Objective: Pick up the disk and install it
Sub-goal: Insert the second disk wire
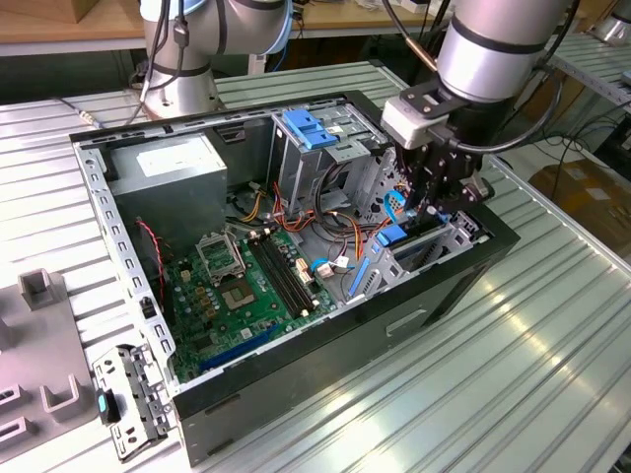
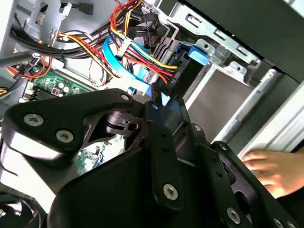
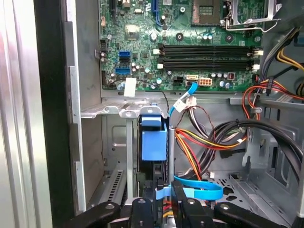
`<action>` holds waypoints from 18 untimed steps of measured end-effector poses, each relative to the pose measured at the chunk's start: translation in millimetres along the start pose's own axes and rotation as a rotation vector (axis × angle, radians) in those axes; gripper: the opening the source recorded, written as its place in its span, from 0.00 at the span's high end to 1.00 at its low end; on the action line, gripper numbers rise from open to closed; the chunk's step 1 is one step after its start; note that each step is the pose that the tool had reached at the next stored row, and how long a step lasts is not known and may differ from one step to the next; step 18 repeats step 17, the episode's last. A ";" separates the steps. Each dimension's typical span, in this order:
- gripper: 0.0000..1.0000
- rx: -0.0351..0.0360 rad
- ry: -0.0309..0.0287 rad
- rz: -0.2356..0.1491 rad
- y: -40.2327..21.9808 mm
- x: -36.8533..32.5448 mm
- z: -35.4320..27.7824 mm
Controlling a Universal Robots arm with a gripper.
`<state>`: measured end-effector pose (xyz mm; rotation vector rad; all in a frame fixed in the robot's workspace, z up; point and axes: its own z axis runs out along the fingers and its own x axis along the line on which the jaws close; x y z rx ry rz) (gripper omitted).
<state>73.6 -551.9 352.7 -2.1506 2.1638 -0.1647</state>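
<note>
Disk [image 3: 153,142] standing on edge in the lower drive bay of the open computer case [image 1: 463,271], at the case's corner on the exterior view's right; in the first wrist view its blue plastic rail faces the camera between the bay's grey metal walls, just beside a bundle of red, yellow and orange wires [image 3: 199,145]. The gripper [image 1: 431,202] hangs straight down over that bay, its black body reaching into the case. In the first wrist view the jaws sit close together at the disk's near end, with a light-blue flat cable [image 3: 199,191] crossing right beside them; whether they actually pinch the disk I cannot tell. In the second wrist view the black linkage fills the foreground, with the blue rail [image 2: 197,51] and wires beyond it, and a person's hand [image 2: 278,171] rests near the case's outer wall. Inside the case, the green motherboard [image 1: 237,286] lies on the floor, the grey power supply [image 1: 168,172] sits at the far left corner, and a tall cage with a light-blue top [image 1: 314,128] stands at the far side. The case rests on a ribbed metal counter [image 1: 513,374].
</note>
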 end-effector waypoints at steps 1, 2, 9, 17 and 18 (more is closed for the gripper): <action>0.71 0.0000 0.0000 0.000 -0.3 0.0 -2.4; 0.71 0.0000 -0.0001 0.000 -0.3 0.0 -2.5; 0.89 0.0000 0.0000 0.000 -0.4 -0.1 -2.6; 0.89 0.0000 0.0000 0.000 -0.3 -0.5 -2.6; 0.89 0.0000 0.0000 0.000 -0.3 -0.5 -2.6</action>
